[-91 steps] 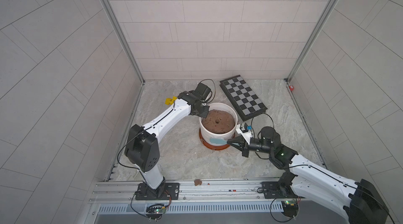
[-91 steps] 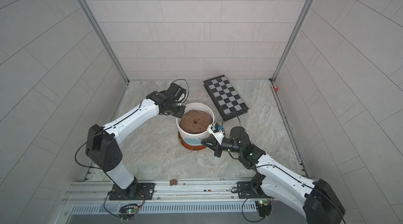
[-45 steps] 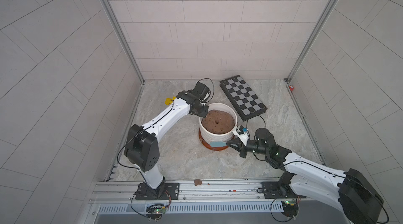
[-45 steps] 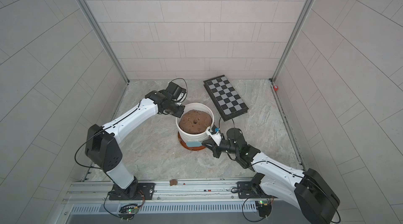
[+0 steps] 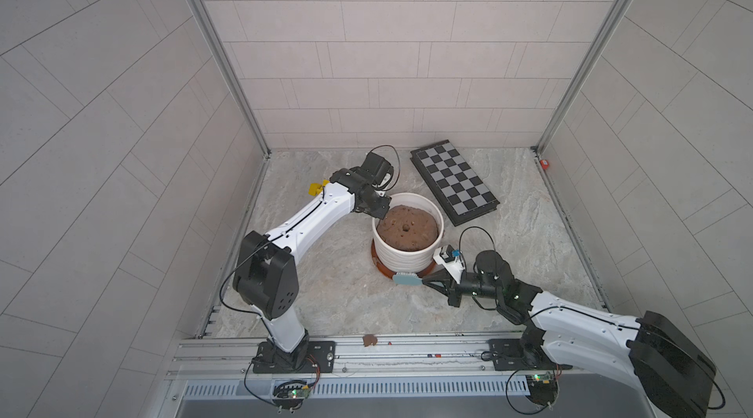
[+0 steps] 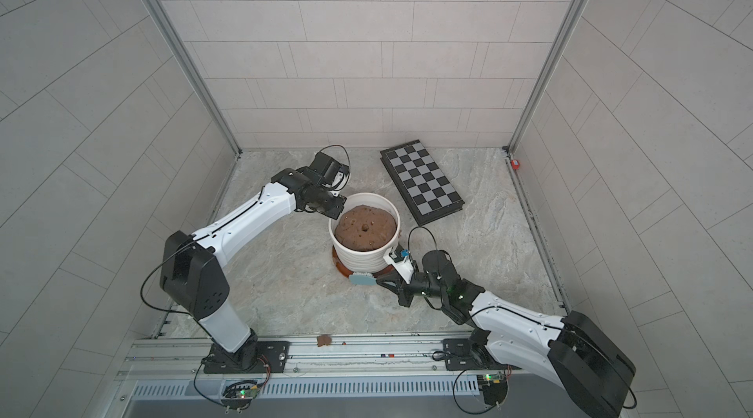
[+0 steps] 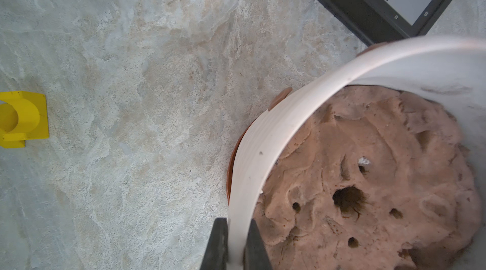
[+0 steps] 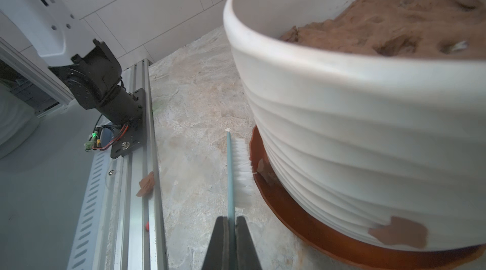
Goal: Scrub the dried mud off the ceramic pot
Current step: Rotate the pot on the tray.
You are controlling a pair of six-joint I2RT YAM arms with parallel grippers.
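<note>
The white ribbed ceramic pot (image 5: 407, 257) (image 6: 362, 261) stands on an orange-brown saucer (image 8: 289, 216), filled with a brown mass. Dried mud shows as a brown patch (image 8: 398, 231) low on the pot's wall, a smaller one (image 8: 261, 164) near the saucer, and another (image 7: 280, 97) under the rim. My left gripper (image 7: 236, 245) (image 5: 379, 212) is shut on the pot's far-left rim (image 7: 263, 134). My right gripper (image 8: 231, 229) (image 5: 426, 282) is shut on the handle of a teal brush (image 8: 236, 171) (image 5: 407, 279). Its white bristles face the pot and reach the saucer's edge.
A chessboard (image 5: 454, 181) lies behind and right of the pot. A yellow block (image 5: 315, 188) (image 7: 23, 118) sits at the back left. A brown flake (image 5: 370, 339) (image 8: 146, 184) lies on the front metal rail (image 5: 407, 350). A small red thing (image 5: 544, 162) is by the right wall.
My right arm has carried the brush from the front of the pot's wall down to just before its base. The left gripper has stayed on the rim.
</note>
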